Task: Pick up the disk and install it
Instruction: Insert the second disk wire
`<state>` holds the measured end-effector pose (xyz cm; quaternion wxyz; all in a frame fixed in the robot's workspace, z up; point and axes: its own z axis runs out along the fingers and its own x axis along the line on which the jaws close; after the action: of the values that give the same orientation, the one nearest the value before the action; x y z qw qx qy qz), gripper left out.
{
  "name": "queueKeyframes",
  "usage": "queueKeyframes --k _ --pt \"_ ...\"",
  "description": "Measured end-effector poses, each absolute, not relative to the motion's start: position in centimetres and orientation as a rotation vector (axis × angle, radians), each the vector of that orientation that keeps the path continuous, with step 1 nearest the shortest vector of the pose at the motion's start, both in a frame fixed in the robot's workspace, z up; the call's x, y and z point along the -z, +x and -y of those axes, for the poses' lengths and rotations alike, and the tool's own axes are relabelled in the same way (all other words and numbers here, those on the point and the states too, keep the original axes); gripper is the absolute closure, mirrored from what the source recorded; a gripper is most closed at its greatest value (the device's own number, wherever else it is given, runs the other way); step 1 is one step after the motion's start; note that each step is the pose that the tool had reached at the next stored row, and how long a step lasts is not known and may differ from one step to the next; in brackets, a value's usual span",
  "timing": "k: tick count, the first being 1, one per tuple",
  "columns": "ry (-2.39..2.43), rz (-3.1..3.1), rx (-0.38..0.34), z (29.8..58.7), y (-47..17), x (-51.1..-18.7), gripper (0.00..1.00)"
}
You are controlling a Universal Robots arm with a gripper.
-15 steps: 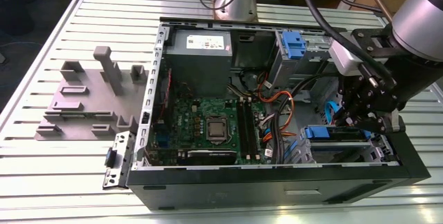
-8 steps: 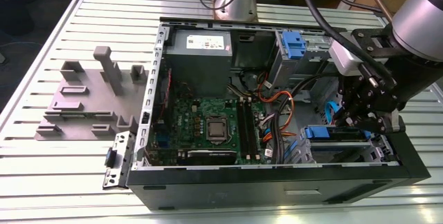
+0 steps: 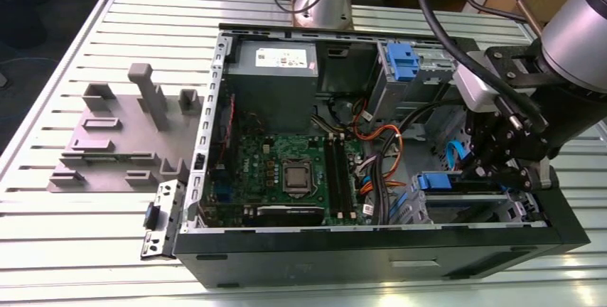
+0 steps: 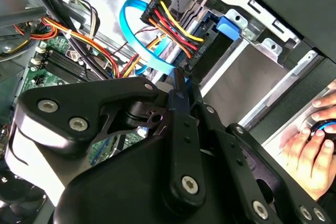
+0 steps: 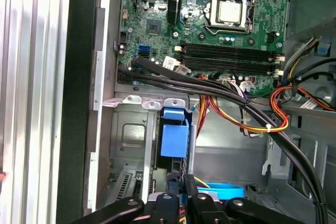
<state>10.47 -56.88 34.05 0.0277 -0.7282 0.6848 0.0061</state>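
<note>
The disk (image 3: 467, 185) stands on edge in the drive cage (image 3: 474, 211) at the near corner of the open computer case, on the exterior view's right. Its blue plastic end (image 3: 438, 181) points toward the motherboard. My gripper (image 3: 507, 173) reaches down onto it from above. In the first wrist view the gripper (image 5: 180, 182) has its two fingers closed around the disk's narrow top edge, and the disk's blue end (image 5: 174, 135) shows just beyond them. In the second wrist view a strip of blue rail sits beyond the closed fingertips (image 4: 177, 85) of the gripper (image 4: 182, 80).
Bundled wires (image 5: 247, 111) and a blue flat cable (image 4: 137, 45) run close by the cage. The power-supply box (image 3: 275, 72) and an upright blue latch (image 3: 403, 62) are at the back of the case. A grey fixture (image 3: 114, 136) lies on the slatted table. A person's hand (image 4: 307, 142) rests outside the case.
</note>
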Motion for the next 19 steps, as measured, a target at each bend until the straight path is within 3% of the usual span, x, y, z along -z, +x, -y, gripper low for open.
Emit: queueKeyframes --k 19 --pt "-2.233 -2.101 -0.047 57.30 10.47 -33.76 0.84"
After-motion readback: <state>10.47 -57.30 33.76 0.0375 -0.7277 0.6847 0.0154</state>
